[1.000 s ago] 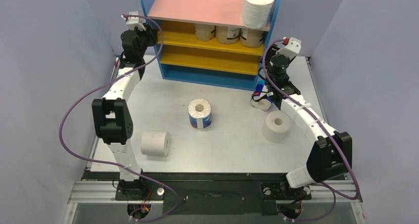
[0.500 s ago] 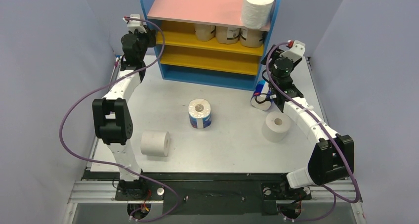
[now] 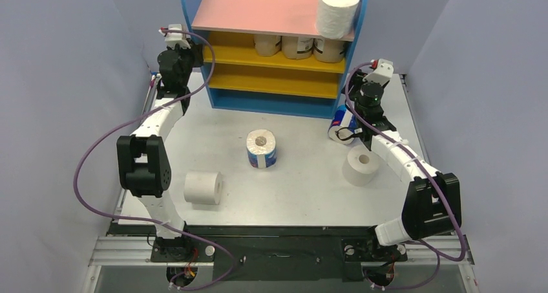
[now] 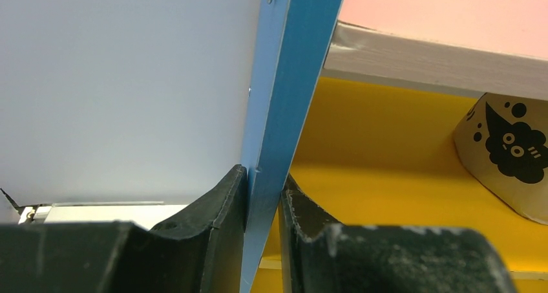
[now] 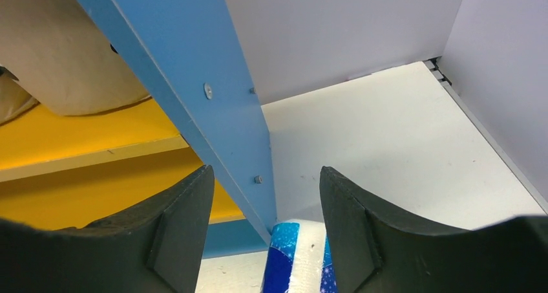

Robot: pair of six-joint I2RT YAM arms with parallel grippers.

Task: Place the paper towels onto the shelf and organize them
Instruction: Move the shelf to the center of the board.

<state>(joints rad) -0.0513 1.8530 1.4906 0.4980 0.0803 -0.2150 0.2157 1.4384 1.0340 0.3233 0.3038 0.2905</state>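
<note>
Unmoved since a second ago: blue-and-white roll [image 3: 340, 121] at right of centre in the overhead view, now showing more of its blue wrapper, lying tilted just beside the foot of the right blue side panel. Seen in the right wrist view at the bottom edge, below that panel's front edge.

Other rolls unmoved:
- white roll [image 3: 337, 8] upright at the right end of the pink top board
- three tan rolls [image 3: 297, 45] side by side on the upper yellow board, right half
- second blue-and-white roll [image 3: 261, 149] upright at mid-tabletop [image 3: 304, 189]
- plain roll [image 3: 203, 187] on its side at lower left
- another plain roll [image 3: 360, 165] upright at right, near the right forearm

Lower yellow board and blue base bare of rolls.

Left fingers [image 4: 229, 196] now pressed together on the front edge of the left blue side panel, one on each face, at the level of the upper yellow board. Right fingers [image 5: 190, 202] apart, just right of the right panel's front edge with the tilted roll low between them; contact with the roll not clear.
</note>
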